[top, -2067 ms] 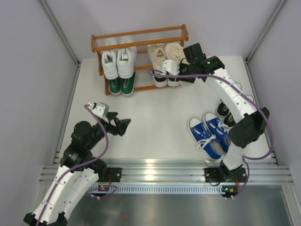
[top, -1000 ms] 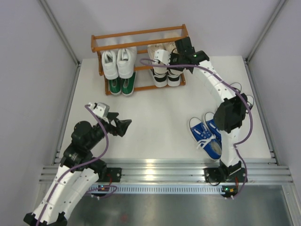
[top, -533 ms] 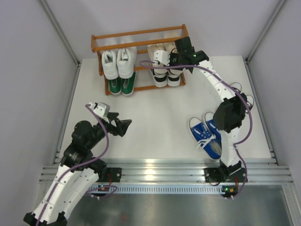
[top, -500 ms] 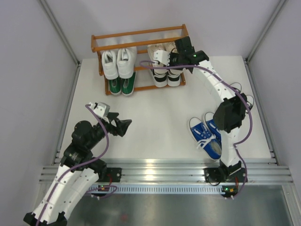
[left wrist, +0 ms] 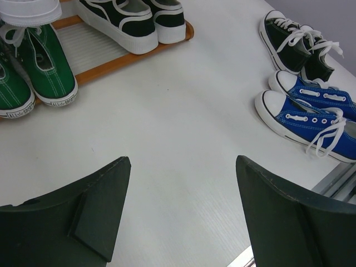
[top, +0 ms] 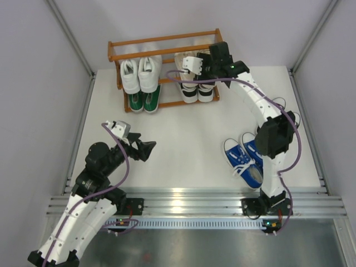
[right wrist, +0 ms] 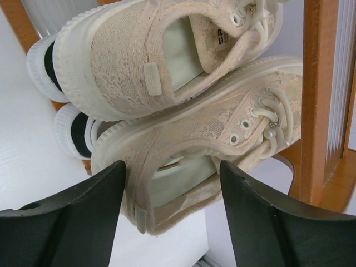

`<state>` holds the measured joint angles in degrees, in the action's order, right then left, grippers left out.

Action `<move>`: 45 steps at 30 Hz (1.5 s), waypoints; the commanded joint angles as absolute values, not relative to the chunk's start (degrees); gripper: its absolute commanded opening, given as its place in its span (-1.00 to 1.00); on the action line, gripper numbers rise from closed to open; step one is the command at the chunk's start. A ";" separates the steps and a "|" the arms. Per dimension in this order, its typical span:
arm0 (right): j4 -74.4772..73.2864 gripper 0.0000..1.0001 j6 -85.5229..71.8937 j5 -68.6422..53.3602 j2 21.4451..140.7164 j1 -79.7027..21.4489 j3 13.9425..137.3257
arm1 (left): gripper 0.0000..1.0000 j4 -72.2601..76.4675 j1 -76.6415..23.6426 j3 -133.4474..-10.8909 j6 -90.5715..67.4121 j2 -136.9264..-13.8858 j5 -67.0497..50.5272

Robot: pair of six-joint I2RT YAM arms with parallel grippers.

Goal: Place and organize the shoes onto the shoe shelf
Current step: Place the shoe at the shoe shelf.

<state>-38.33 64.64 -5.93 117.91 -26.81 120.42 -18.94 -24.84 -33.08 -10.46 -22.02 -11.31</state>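
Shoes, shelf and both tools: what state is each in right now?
shoe shelf: upright, holding four pairs.
beige shoes: shelved, middle tier right.
white shoes: shelved, middle tier left.
green shoes: bottom tier left.
black-and-white shoes: bottom tier right.
blue shoes: on table, unshelved.
black shoes: on table, unshelved.
left tool: open, empty.
right tool: open, straddling a beige heel.

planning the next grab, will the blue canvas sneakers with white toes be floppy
The blue canvas sneakers likely flex: soft canvas uppers may fold, while the white rubber toes look stiffer. Their loose white laces trail on the table and could snag.
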 commanded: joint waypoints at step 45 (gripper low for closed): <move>-2.46 0.53 13.19 -14.94 107.75 -20.74 94.21 | 0.63 -18.11 -24.61 -32.70 -9.49 -22.85 -11.52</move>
<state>-5.52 15.25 -15.27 106.52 -19.84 89.47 -18.96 -24.84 -32.88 -10.46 -22.41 -11.29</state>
